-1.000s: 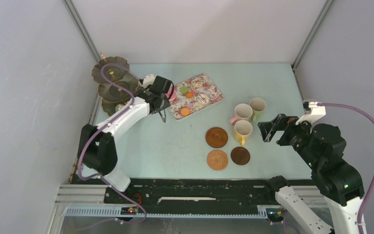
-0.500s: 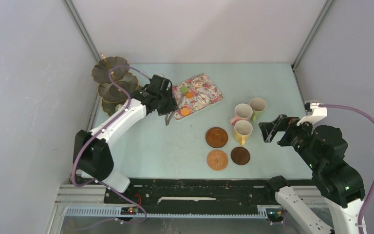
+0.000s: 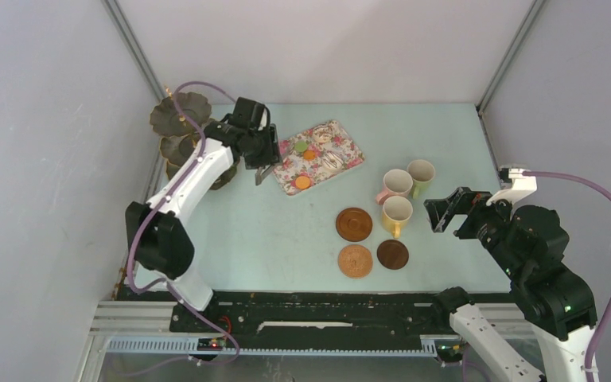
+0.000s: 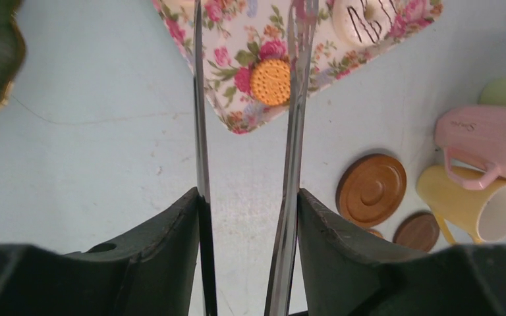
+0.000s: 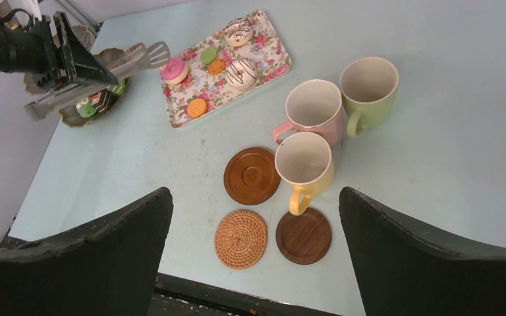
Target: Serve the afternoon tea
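Observation:
My left gripper [image 3: 256,150] [image 4: 247,197] is shut on the long metal tongs [image 4: 292,131] [image 5: 109,69]. It holds them above the table between the dark three-tier stand [image 3: 179,119] [image 5: 72,117] and the flowered tray [image 3: 353,156]. The tong arms are apart with nothing between them. Their tips are next to a pink cake [image 5: 173,69]. An orange biscuit [image 4: 269,81] and other cakes lie on the tray. The yellow [image 3: 397,213], pink [image 3: 395,185] and green [image 3: 421,173] mugs stand together. Three coasters [image 3: 354,224] lie in front of them. My right gripper [image 3: 443,208] [image 5: 255,194] is open and empty, to the right of the mugs.
The stand sits in the far left corner against the wall and carries small green cakes [image 5: 85,108]. The yellow mug's handle [image 5: 296,201] overhangs the dark coaster [image 5: 303,236]. A woven coaster [image 5: 240,238] lies near the table's front edge.
My left arm has lifted the tongs a little and turned them. The right arm has not moved.

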